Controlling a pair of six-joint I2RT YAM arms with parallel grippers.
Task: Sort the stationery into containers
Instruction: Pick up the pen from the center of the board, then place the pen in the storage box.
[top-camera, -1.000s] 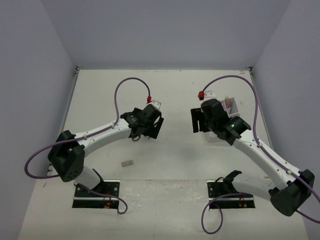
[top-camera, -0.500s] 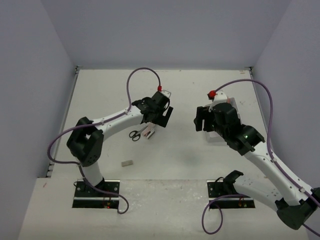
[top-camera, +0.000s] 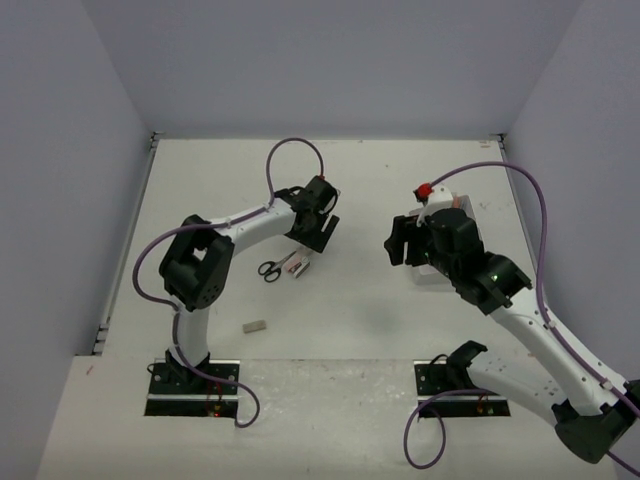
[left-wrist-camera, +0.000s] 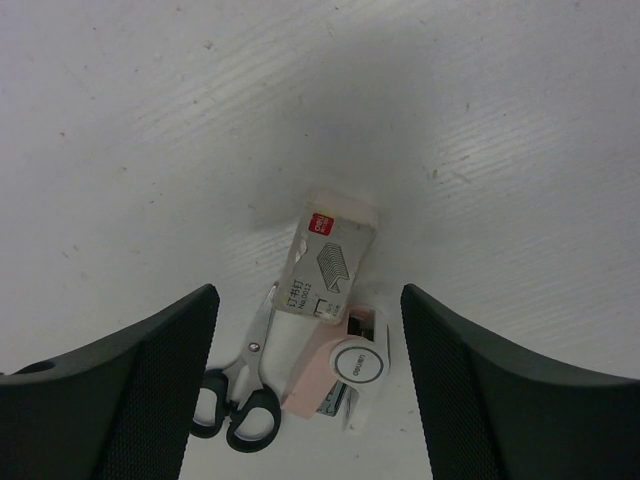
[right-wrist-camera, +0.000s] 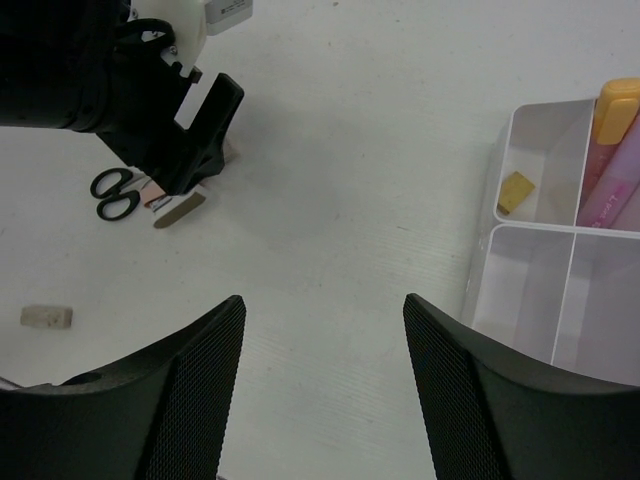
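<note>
Hanging wide open and empty: left jaws near the scissors (left-wrist-camera: 250, 348), right jaws beside the tray (right-wrist-camera: 520, 285).

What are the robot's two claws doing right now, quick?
Left gripper: open, holding nothing.
Right gripper: open, holding nothing.

A white counter (top-camera: 360, 300) is sitting inside plain, pale purple walls (top-camera: 330, 60). The walls are standing behind the counter and at both its sides.

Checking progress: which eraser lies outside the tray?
The grey eraser, alone on the table; the tan eraser sits inside a compartment of the white tray.
</note>
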